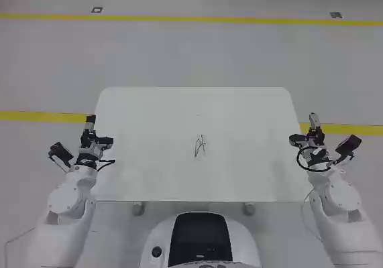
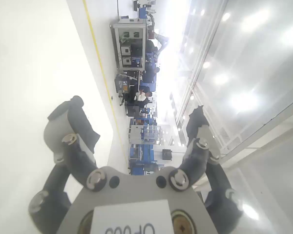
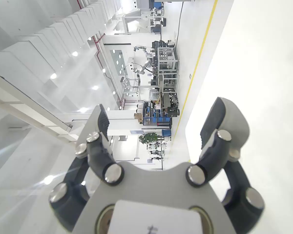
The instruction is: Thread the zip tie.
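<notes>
A thin dark zip tie [image 1: 200,145] lies bent on the white table [image 1: 151,114], a little right of its middle. My left gripper [image 1: 89,121] hovers at the table's left edge, far from the tie; in its own wrist view the left gripper [image 2: 136,109] is open with nothing between the fingers. My right gripper [image 1: 314,120] is held just off the table's right edge, also far from the tie. In the right wrist view the right gripper [image 3: 161,110] is open and holds nothing.
The table has rounded corners, and grey floor surrounds it. Yellow floor lines [image 1: 17,115] run behind it. Both wrist views look out sideways along the table's edge into a workshop with racks and machines.
</notes>
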